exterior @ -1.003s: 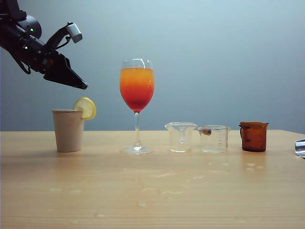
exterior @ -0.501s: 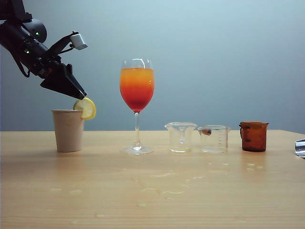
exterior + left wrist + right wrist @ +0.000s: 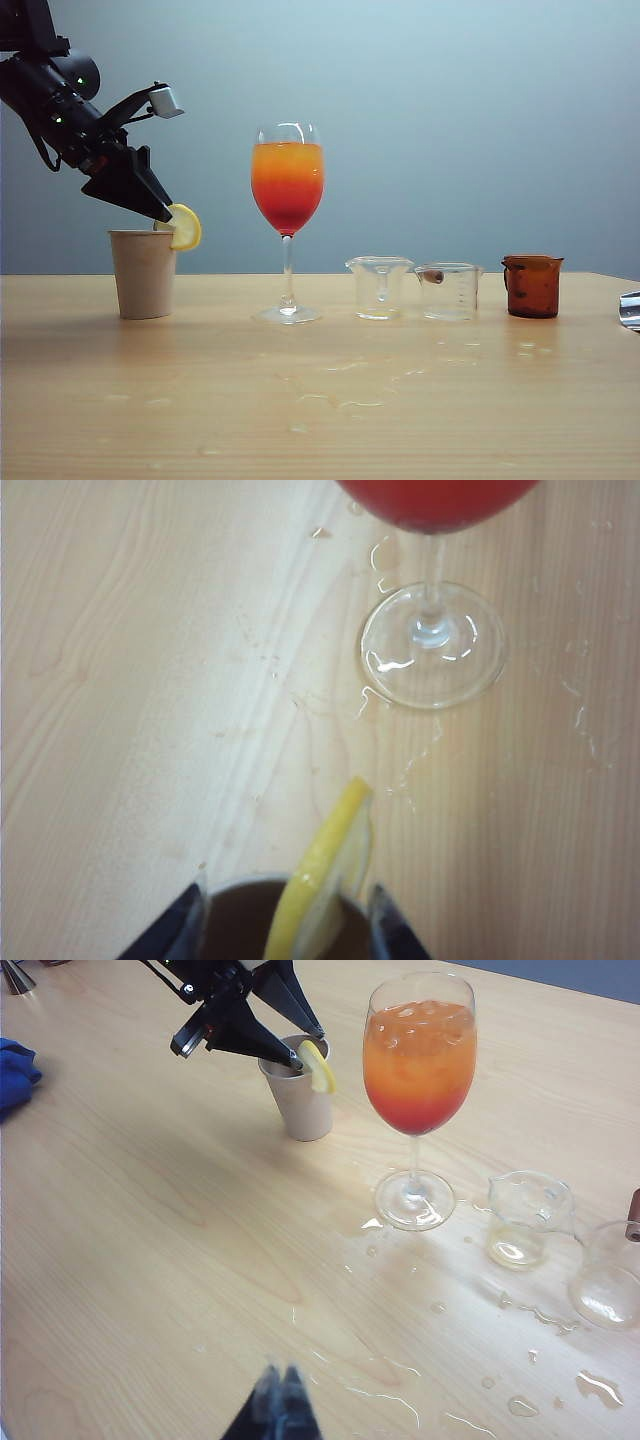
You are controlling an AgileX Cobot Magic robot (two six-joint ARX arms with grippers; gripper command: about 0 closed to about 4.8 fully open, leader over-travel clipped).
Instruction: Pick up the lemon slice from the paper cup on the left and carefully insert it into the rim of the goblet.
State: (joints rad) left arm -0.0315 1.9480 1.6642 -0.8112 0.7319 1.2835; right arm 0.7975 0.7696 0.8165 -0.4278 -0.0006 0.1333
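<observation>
The lemon slice (image 3: 186,228) stands upright on the rim of the beige paper cup (image 3: 143,274) at the left. My left gripper (image 3: 163,213) points down at the cup's mouth. In the left wrist view it is open (image 3: 288,894), one finger on each side of the lemon slice (image 3: 322,878), with a gap on both sides. The goblet (image 3: 288,188), holding an orange-to-red drink, stands to the right of the cup, and its foot (image 3: 432,645) shows beyond the slice. My right gripper (image 3: 281,1372) is shut and empty, high over the near table.
Two clear beakers (image 3: 380,288) (image 3: 449,291) and an amber jug (image 3: 532,286) stand right of the goblet. Water is spilled on the table (image 3: 385,1375) in front of them. A blue cloth (image 3: 15,1075) lies at the far left edge.
My left gripper has come down and turned at the wrist, from above the cup to its rim, so its open fingers now straddle the lemon slice. The slice, the cup and the goblet have not moved.
</observation>
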